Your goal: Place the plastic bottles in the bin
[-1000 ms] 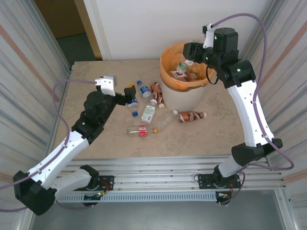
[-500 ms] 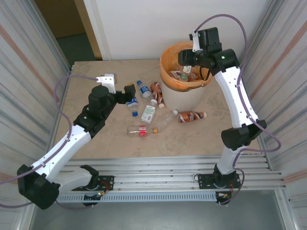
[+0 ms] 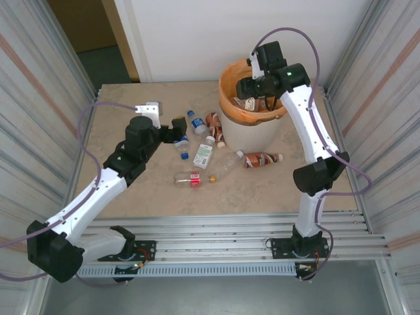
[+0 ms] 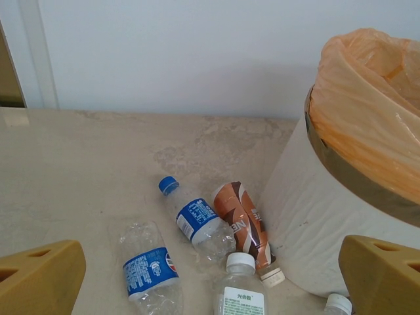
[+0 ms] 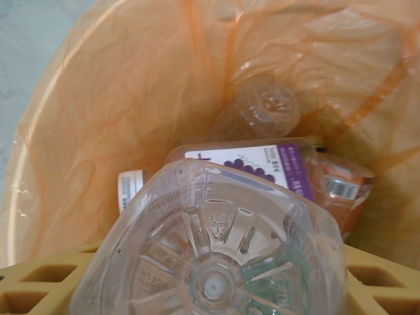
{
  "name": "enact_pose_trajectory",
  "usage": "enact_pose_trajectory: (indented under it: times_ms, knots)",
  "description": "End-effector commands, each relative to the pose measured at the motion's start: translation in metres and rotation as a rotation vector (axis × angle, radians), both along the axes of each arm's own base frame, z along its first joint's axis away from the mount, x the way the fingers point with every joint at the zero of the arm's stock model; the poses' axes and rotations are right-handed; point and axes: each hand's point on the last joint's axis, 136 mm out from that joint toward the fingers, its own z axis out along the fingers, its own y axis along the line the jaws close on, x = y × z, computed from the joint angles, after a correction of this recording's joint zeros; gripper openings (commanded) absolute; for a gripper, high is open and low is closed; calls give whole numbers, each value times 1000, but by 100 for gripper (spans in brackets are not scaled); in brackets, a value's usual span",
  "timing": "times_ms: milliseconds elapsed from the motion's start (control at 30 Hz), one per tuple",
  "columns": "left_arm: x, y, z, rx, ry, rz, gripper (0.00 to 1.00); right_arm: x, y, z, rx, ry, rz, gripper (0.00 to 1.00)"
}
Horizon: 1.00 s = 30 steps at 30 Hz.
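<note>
The bin is a cream bucket lined with an orange bag, standing at the back of the table. My right gripper hangs over its mouth, shut on a clear plastic bottle whose ribbed base faces the wrist camera. Below it in the bin lie a grape-labelled bottle and a clear one. My left gripper is open, its yellow fingers wide apart above a blue-capped bottle, a brown-labelled bottle, a crushed blue-labelled bottle and a white-capped bottle.
More bottles lie on the table in front of the bin: a clear one with a red label, another clear one and a brown one. Corrugated metal walls close in both sides. The bin wall stands close to the right of the left gripper.
The right arm has swung left and folded in, carrying the clear bottle over the bin's middle. The left arm has crept slightly forward; its jaws stay open.
</note>
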Motion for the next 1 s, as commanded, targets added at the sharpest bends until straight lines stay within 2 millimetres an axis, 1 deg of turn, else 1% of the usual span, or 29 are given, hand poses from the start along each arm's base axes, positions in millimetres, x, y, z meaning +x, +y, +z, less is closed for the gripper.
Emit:
enact_pose_trajectory:
  times_ms: [0,33,133,233,333,500,633,700,833,967]
  knots:
    - [3,2,18,-33,-26,11,99,-2,15,1,31,14,50,65]
    - [3,2,17,-33,-24,12,99,-1,18,0,45,18,58,70]
    - [4,1,16,-33,-19,9,99,0,25,1,81,20,73,80]
    - [4,1,15,-31,-16,9,99,2,30,8,110,7,81,84]
    - [5,1,14,-30,-14,10,99,3,31,16,135,-12,85,85]
    - [6,2,13,-28,-10,13,99,1,39,23,191,-15,112,83]
    - [6,1,12,-29,-8,10,99,2,47,20,224,3,133,79]
    - [6,0,12,-29,-6,8,99,5,48,17,223,4,128,76]
    - [6,-1,10,-30,-2,3,99,11,46,7,190,10,101,66]
    - [7,-1,10,-29,-3,5,99,18,35,-4,135,14,51,59]
